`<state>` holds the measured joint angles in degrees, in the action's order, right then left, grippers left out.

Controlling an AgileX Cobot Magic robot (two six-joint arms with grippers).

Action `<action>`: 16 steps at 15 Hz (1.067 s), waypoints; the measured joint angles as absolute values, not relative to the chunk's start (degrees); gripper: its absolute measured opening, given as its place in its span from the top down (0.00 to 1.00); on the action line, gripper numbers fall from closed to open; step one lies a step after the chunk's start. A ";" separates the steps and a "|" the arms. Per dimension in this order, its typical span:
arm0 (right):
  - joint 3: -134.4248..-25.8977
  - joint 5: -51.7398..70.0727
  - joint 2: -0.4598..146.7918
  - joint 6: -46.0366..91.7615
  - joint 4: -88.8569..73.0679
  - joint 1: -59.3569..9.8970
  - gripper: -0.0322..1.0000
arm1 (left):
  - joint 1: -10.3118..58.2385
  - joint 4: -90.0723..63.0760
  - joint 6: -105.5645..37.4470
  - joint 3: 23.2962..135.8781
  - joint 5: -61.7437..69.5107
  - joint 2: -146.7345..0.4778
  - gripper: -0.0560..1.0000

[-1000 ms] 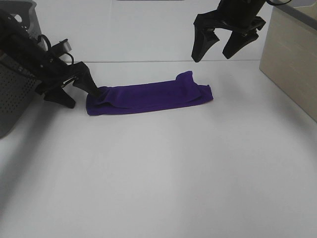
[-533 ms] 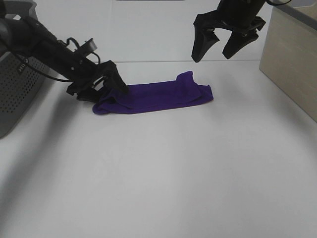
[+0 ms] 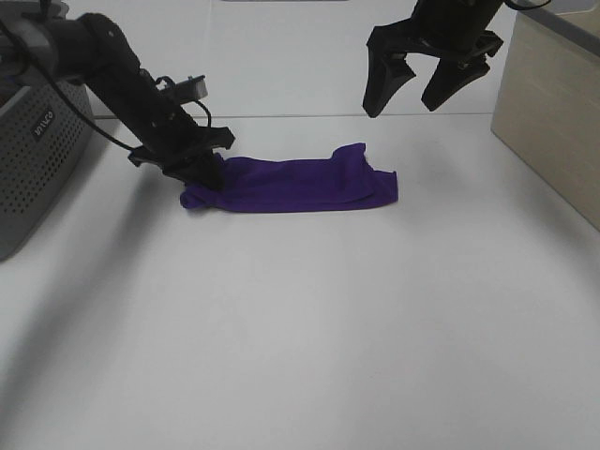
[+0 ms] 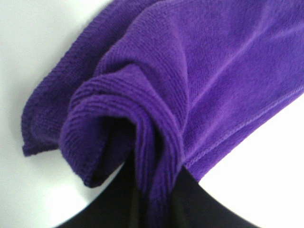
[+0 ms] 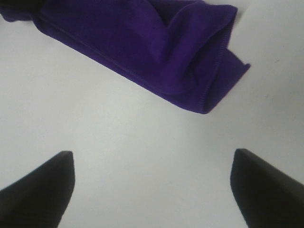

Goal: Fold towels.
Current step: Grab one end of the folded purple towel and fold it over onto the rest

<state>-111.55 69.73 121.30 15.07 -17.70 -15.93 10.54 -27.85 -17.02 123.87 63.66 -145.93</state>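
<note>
The deep purple towel (image 3: 300, 184) lies folded into a long strip on the white table. My left gripper (image 3: 204, 174) is shut on the towel's left end and lifts it slightly, so that end is bunched. In the left wrist view the cloth (image 4: 190, 80) is pinched between the dark fingers (image 4: 190, 204). My right gripper (image 3: 422, 94) is open and empty, held high above the towel's right end. The right wrist view shows that end (image 5: 180, 52) and both fingertips (image 5: 38, 185) spread wide. No white tag shows.
A grey perforated basket (image 3: 37, 159) stands at the left edge. A light wooden box (image 3: 553, 103) stands at the right edge. The white table (image 3: 309, 328) stretches bare toward the front.
My left gripper has moved right, dragging the towel's left end with it and bunching it up. The strip is shorter. The right gripper has not moved.
</note>
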 joint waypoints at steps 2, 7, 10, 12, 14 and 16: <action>-111.55 69.79 119.46 15.07 -17.59 -15.93 0.13 | 10.14 -22.40 -14.55 132.64 68.53 -145.93 0.88; -111.55 69.90 110.12 13.69 -17.53 -15.93 0.13 | 13.52 -27.27 -13.58 142.67 69.16 -145.82 0.88; -111.55 69.90 106.80 13.06 -17.53 -15.93 0.13 | 17.25 -27.33 -13.98 142.67 69.33 -146.39 0.88; -111.55 69.96 105.25 12.72 -17.59 -15.93 0.13 | 19.88 -27.33 -13.98 142.67 69.39 -147.14 0.88; -111.55 69.96 104.34 12.55 -17.65 -15.93 0.13 | 21.89 -27.33 -14.04 142.67 67.61 -148.28 0.87; -111.55 69.96 103.30 12.26 -17.76 -15.93 0.13 | 23.66 -27.62 -13.98 142.67 63.43 -148.97 0.70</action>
